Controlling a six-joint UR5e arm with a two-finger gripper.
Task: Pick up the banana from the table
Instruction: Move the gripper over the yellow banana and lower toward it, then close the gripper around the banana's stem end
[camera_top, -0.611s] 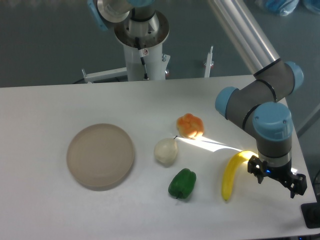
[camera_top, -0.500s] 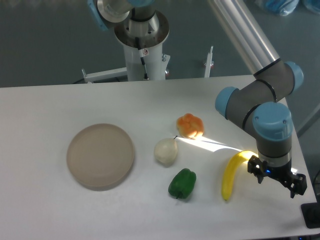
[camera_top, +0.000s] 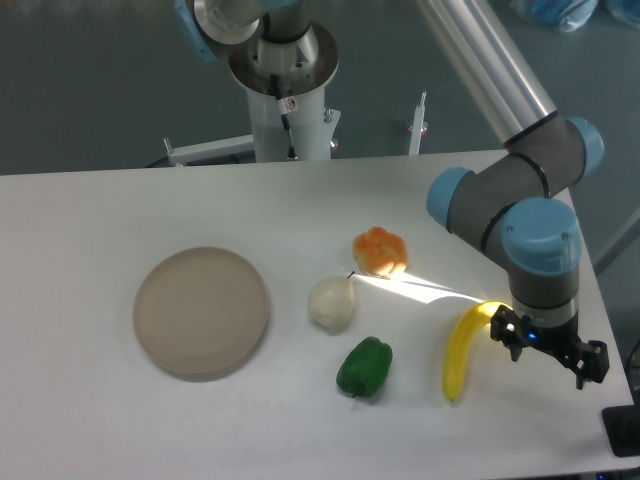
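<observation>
The banana lies on the white counter near its right edge, running from a curved top end down to a tip pointing toward the front. The jaws hang just to the right of the banana's upper end, with their two dark tips spread apart and nothing between them; they do not touch the counter. The arm comes down to them from the upper right.

A round beige plate sits on the left half of the counter with nothing on it. Between plate and banana lie three other items, all directly on the counter: a pale pear, an orange lumpy fruit behind it, and a green pepper in front. The pepper lies nearest the banana, apart from it.
</observation>
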